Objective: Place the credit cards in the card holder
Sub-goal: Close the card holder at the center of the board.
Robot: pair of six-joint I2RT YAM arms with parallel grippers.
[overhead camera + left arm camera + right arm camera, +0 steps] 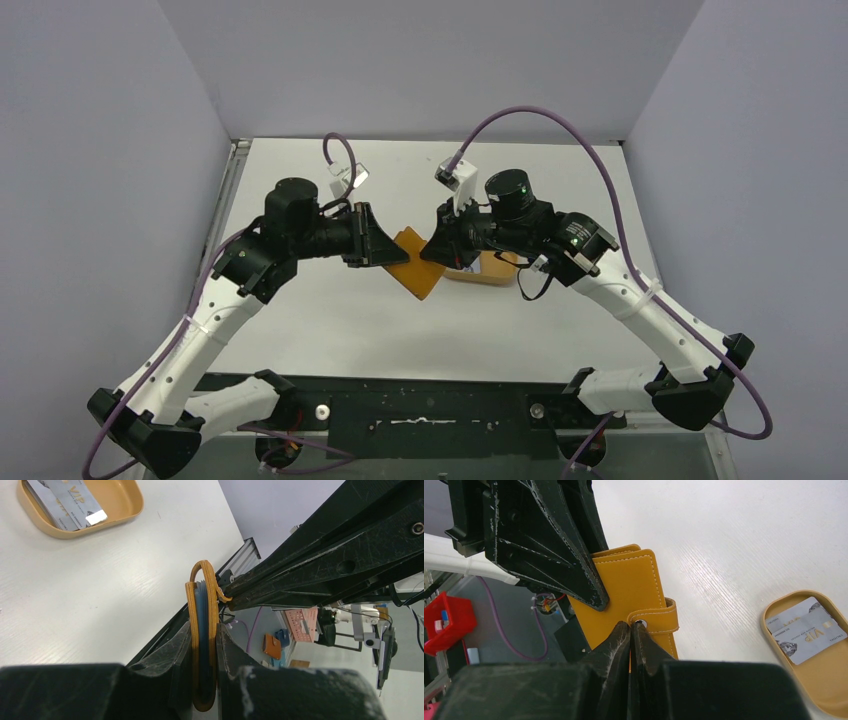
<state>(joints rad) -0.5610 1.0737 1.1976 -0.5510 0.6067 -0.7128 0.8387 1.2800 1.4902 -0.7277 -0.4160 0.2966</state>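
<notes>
The tan-orange card holder [418, 268] hangs above the table between both arms. My left gripper [204, 636] is shut on it, edge-on, with its leaves folded together. The holder's bluish plastic sleeves show as a thin edge between the leaves. The strap [659, 620] curls over the top edge. My right gripper [631, 625] is shut, its tips pinching the end of the strap at the snap stud. Two silvery credit cards [806, 630] lie in the orange tray [769, 645].
The oval orange tray [120, 517] with silvery cards [70, 505] sits on the white table, mostly hidden under my right arm [520, 225] in the top view. Grey walls enclose the table on three sides. Purple cables loop above both wrists.
</notes>
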